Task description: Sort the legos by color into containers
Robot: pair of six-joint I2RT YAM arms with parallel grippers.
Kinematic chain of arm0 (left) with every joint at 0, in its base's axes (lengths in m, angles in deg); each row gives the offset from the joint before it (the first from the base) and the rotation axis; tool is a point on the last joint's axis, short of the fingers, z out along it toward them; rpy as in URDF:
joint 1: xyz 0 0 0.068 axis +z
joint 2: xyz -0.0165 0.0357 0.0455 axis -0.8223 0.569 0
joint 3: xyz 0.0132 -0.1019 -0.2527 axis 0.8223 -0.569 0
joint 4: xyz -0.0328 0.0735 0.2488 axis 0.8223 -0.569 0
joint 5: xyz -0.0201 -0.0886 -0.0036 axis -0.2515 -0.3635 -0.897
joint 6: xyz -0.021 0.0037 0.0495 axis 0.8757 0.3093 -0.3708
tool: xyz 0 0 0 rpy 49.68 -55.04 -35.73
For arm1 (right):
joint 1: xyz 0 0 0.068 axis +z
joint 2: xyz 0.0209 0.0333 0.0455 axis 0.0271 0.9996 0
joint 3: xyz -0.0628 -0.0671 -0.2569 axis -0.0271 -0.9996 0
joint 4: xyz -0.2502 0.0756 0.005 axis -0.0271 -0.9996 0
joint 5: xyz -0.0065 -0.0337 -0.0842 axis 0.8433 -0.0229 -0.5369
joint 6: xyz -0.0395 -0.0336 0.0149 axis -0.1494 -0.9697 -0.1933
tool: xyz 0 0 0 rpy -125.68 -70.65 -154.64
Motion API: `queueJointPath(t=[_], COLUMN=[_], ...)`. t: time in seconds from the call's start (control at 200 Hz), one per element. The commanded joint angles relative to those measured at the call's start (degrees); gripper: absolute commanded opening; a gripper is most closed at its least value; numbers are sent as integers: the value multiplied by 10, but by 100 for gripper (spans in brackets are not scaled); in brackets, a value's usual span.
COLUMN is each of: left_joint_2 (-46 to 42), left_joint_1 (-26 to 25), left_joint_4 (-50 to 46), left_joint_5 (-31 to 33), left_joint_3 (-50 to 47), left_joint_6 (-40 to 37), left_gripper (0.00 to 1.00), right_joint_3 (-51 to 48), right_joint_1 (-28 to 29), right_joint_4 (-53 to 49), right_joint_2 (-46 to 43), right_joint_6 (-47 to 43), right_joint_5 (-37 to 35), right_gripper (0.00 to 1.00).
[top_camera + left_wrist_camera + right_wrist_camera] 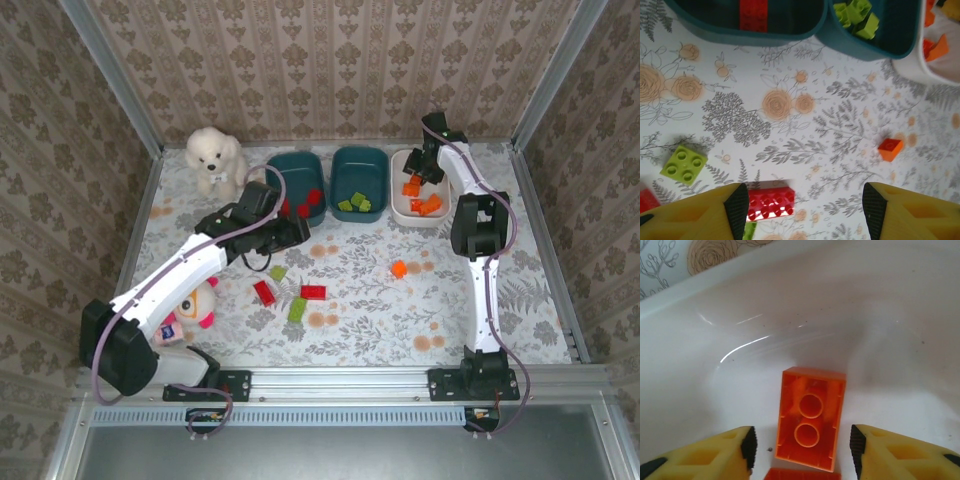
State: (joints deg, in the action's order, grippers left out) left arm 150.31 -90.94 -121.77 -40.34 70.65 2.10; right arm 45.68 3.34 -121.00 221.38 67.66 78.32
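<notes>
Far edge: teal tub [296,156], 2nd teal tub [360,152] & white tub [397,200] packed side by side, no room betw. them. Plush dog [213,155] fills far left corner. Left arm [175,275] lies diagonally across left side, doll [195,300] beside it. Red bricks [313,292] & green bricks [297,309] clutter left of ctr; orange brick [399,268] right of ctr. Bare table [380,320] betw. those & along near right. Right arm [483,290] stands at right, reaching into white tub.

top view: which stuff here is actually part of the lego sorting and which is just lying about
Part of the job:
- left teal tub (reds), middle teal tub (greens), white tub (oranges)
- loose on the table: red bricks, green bricks, one orange brick

Just lying about:
- white plush dog
- pink-and-yellow doll toy
</notes>
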Motion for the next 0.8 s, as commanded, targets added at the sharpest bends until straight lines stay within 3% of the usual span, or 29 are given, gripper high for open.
queueJointPath(t=[0.0, 0.17, 0.295, 0.395, 0.435, 0.61, 0.795], left_joint_2=[21, 76, 117, 129, 135, 176, 210], left_joint_1=[-13, -53, -81, -102, -112, -151, -175], left_joint_4=[-37, -83, -140, -140, -138, -142, -172], left_joint_5=[-8, -29, -20, -8, -2, 37, 82], left_joint_3=[13, 38, 58, 47, 44, 57, 71], left_joint_6=[-63, -189, -213, -184, -165, -75, 25], left_gripper=[65, 70, 80, 87, 100, 100, 100], right_joint_3=[51, 28, -50, -160, -213, -452, -643], right_joint_1=[-1, 6, 27, 51, 60, 94, 121], right_joint_4=[-36, -19, 18, 58, 77, 134, 133], right_joint_2=[-3, -100, -221, -330, -373, -564, -765], right_joint_6=[6, -9, -17, -12, -5, 36, 65], right_joint_5=[26, 26, 16, 9, 17, 43, 65], right_gripper=[64, 71, 78, 84, 86, 95, 97])
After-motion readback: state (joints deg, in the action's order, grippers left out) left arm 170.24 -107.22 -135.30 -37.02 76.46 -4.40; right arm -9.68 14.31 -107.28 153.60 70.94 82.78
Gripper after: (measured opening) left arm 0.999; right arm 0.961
